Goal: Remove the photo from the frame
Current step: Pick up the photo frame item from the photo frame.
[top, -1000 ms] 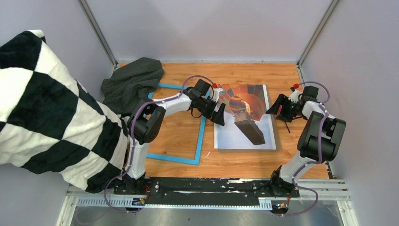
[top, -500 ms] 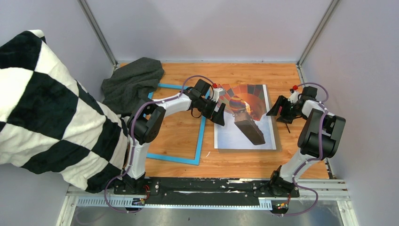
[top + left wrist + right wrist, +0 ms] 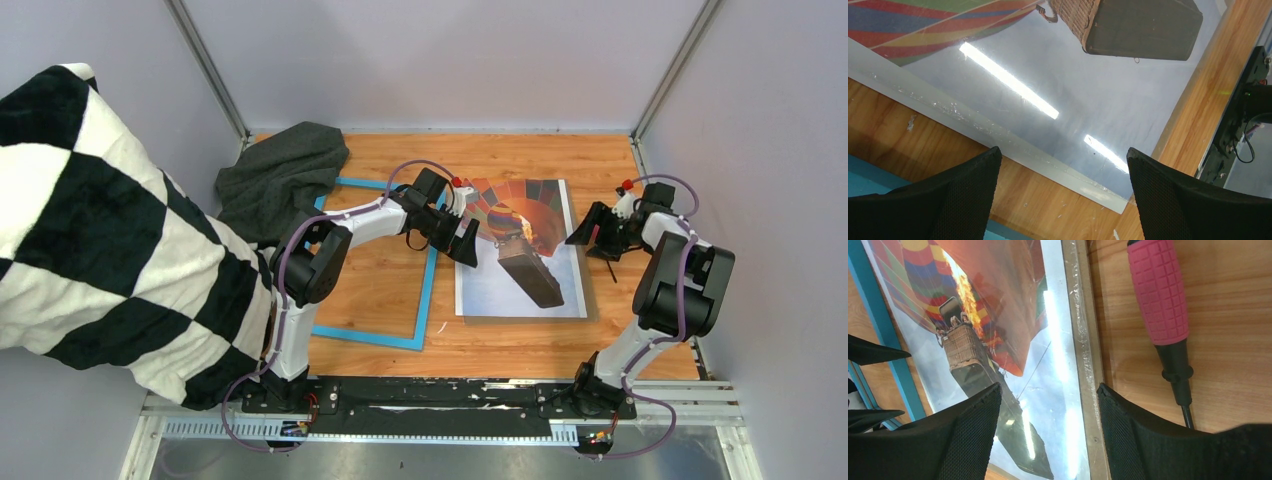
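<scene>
Left hand wide over photo left edge | right hand wide at right edge | frame beside

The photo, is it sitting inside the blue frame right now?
No, the photo lies flat outside the frame, just to its right in the top view, and nothing fills the frame's opening.

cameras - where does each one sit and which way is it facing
top external: above and behind the robot, looking down at the table; left arm and right arm show.
left wrist: on the left arm, looking down past its open left pincer at the photo.
right wrist: looking down past the open right pincer at the photo's edge and a pink-handled screwdriver.
shared: all three show the photo.
</scene>
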`<state>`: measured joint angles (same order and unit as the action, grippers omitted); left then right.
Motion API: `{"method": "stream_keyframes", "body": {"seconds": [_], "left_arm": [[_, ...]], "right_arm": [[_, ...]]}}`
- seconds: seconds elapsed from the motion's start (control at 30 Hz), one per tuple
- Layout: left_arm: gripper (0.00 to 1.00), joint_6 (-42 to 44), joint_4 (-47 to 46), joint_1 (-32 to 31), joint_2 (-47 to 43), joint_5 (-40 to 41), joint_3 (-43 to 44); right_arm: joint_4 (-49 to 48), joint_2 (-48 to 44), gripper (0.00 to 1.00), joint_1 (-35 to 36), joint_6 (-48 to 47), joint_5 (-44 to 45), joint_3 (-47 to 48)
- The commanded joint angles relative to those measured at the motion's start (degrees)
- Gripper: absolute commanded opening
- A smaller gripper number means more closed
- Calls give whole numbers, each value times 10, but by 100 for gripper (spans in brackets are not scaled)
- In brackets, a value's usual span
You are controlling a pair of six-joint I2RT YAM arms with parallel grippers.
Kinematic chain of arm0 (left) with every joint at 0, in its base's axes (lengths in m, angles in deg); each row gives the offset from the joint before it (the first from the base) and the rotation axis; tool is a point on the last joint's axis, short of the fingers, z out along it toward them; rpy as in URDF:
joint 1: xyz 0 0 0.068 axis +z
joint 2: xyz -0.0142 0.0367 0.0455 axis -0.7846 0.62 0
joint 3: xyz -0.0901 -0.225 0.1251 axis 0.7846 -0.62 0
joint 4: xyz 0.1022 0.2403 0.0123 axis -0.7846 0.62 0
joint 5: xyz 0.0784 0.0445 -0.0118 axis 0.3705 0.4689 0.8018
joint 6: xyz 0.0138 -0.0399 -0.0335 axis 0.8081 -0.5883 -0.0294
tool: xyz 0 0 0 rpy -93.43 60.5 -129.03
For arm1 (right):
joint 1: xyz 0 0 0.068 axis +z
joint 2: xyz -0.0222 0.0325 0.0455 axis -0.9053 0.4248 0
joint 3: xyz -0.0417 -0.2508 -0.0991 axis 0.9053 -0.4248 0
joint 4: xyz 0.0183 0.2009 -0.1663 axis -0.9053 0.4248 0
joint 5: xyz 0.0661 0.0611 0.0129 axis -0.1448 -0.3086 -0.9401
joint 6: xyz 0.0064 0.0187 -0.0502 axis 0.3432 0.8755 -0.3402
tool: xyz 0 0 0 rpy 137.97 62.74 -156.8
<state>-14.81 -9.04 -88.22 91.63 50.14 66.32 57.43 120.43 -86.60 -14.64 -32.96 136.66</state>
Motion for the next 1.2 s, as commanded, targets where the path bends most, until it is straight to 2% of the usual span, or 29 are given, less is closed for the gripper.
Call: {"method": "stream_keyframes", "body": {"seconds": [0.0, 1.17], "left_arm": [[95, -4, -10, -5, 4, -11, 5], [95, -4, -5, -5, 4, -11, 10]], "right_arm": [[5, -16, 71, 7, -5, -18, 3], [37, 16, 70, 18, -23, 20, 20]]}}
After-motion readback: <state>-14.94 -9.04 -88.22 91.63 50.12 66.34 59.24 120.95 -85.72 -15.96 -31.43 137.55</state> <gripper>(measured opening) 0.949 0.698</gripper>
